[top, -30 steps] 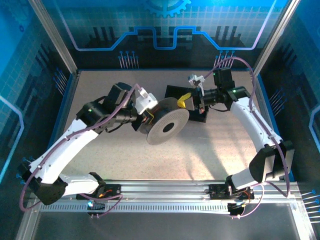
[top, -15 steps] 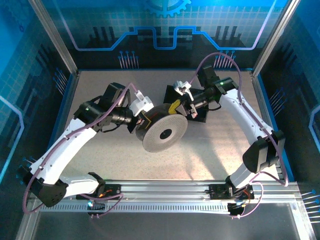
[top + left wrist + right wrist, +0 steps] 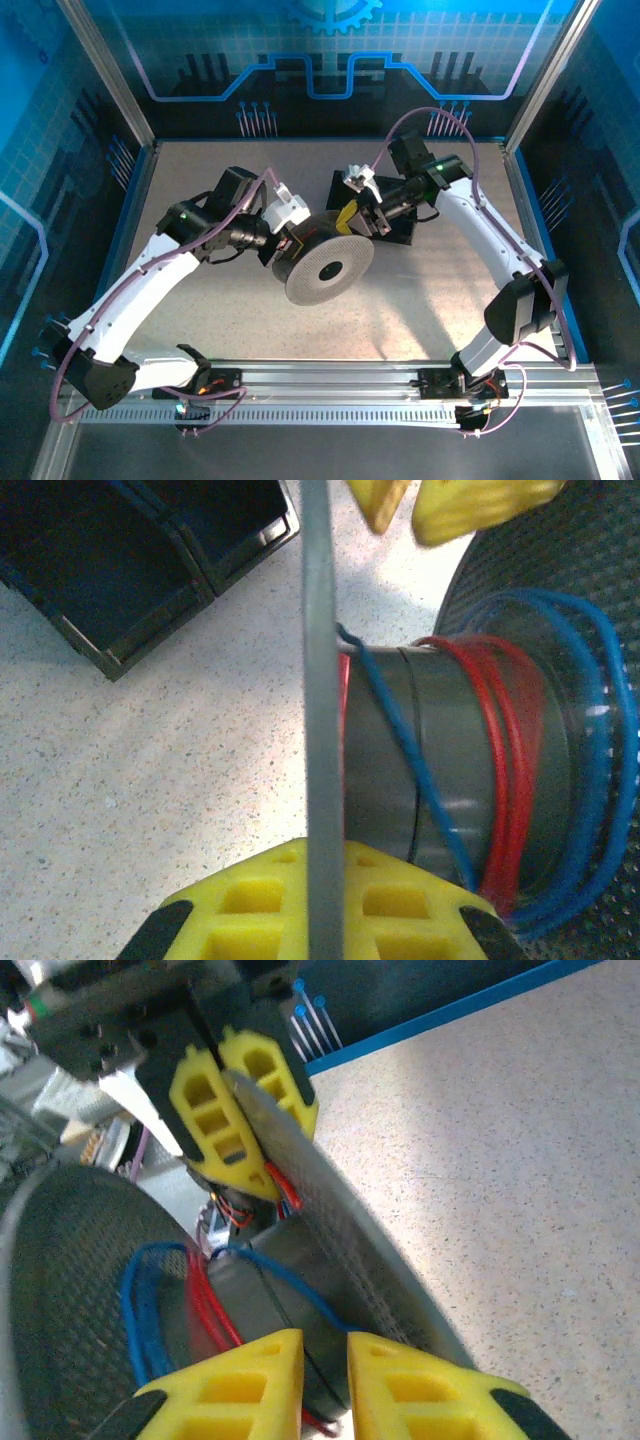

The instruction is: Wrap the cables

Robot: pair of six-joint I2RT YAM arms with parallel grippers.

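We log: left gripper (image 3: 243, 1100) clamped on spool (image 3: 330, 262) edge. Right gripper (image 3: 325, 1365) beside spool core, fingers newly parted slightly. Red cable (image 3: 505, 780), blue cable (image 3: 410, 750) wound on spool; wrapping likely near done.

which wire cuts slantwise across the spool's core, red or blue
The blue wire: one strand slants across the grey core, while the red wire sits in tight upright loops.

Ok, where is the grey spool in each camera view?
Top external: spool at table centre, between the arms.
Left wrist: spool across the right half, hub wrapped in the cables.
Right wrist: spool in the lower left, seen between its flanges.
Shared landmark: the left pincer, clamped on the spool's flange.
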